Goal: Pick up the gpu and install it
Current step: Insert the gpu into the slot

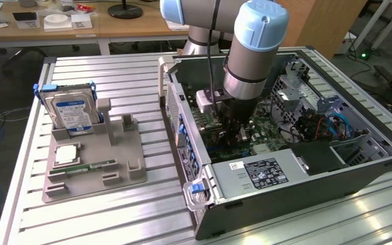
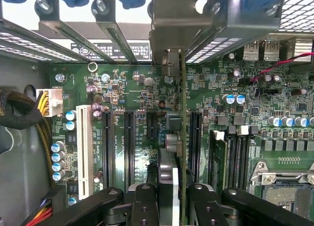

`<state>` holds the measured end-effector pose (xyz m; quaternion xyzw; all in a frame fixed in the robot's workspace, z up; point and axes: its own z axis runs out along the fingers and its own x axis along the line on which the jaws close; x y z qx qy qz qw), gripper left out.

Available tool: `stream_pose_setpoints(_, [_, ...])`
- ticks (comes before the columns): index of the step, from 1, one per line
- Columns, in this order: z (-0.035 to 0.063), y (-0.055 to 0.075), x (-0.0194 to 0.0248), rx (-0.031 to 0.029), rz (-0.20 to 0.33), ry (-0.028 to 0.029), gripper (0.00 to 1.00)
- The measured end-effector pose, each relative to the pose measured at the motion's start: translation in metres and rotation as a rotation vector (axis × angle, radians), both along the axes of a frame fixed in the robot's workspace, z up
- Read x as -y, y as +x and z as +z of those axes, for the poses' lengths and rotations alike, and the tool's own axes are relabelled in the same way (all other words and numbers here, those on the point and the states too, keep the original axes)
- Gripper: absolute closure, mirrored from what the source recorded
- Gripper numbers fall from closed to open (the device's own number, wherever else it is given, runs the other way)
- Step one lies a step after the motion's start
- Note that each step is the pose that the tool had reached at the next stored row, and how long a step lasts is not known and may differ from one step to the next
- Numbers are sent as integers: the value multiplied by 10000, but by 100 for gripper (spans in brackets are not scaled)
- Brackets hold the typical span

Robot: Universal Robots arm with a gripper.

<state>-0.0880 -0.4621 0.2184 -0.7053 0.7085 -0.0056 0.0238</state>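
Gpu (image 2: 182, 137) clenched edge-on in my gripper (image 2: 169, 194), above motherboard (image 2: 127, 88) slots, bracket at 12 o'clock. Risk: slight tilt, card misses slot (image 2: 194, 147), jams.

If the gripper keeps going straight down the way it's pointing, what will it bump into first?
Probably the green motherboard inside the computer case. The gripper points down at it, shut on the gpu, whose edge stands over a dark slot. That card would likely touch first, though depth is hard to judge.
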Motion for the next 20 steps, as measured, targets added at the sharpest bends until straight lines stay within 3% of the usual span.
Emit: stream_pose_setpoints(20, [0,0,0,1,1,0,72])
